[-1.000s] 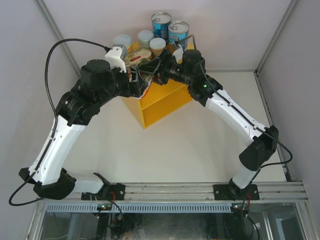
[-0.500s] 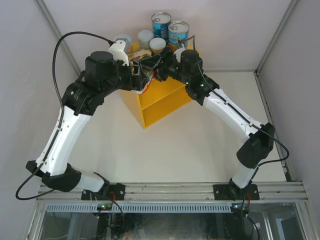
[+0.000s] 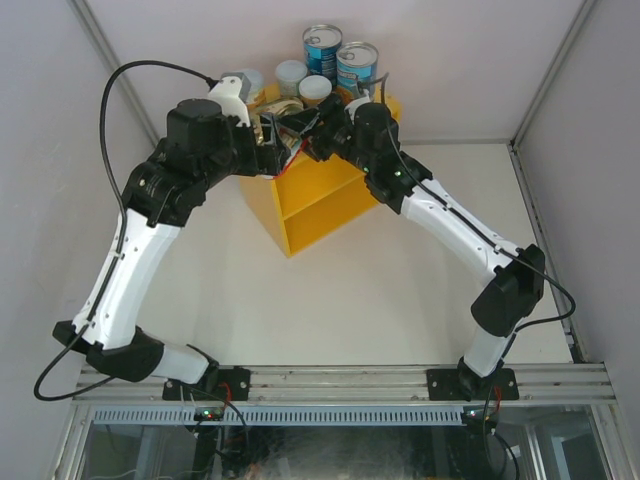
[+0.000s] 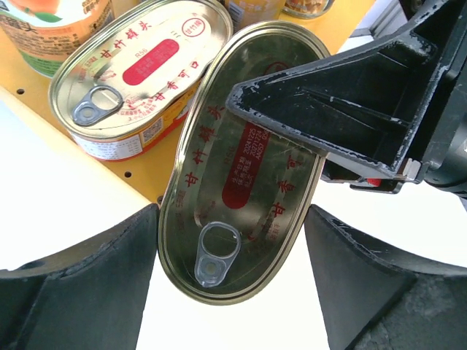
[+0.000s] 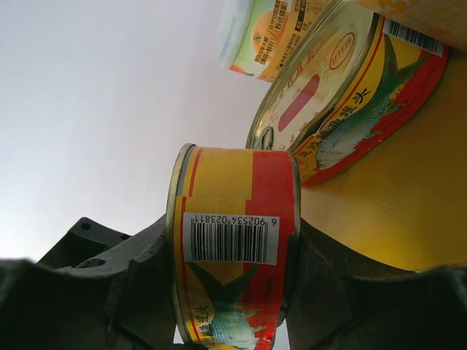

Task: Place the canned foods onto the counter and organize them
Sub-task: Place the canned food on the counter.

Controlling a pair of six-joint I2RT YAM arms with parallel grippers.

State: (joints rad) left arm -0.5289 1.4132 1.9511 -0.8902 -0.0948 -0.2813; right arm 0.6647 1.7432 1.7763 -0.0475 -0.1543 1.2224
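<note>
The right pincer (image 5: 230, 277) holds an oval tin (image 5: 233, 197) flat between its fingers, at the edge of the yellow desk (image 3: 320, 200) at 12 o'clock. The left pincer (image 4: 230, 248) flanks this tin; I cannot tell if it grips. A second oval tin (image 4: 135, 80) lies at its 10 o'clock.

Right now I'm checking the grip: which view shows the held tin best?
Left wrist: the held tin fills the frame, with its pull tab showing. Right wrist shows only its labelled side, clamped in the right gripper. The top view mostly hides it.
</note>
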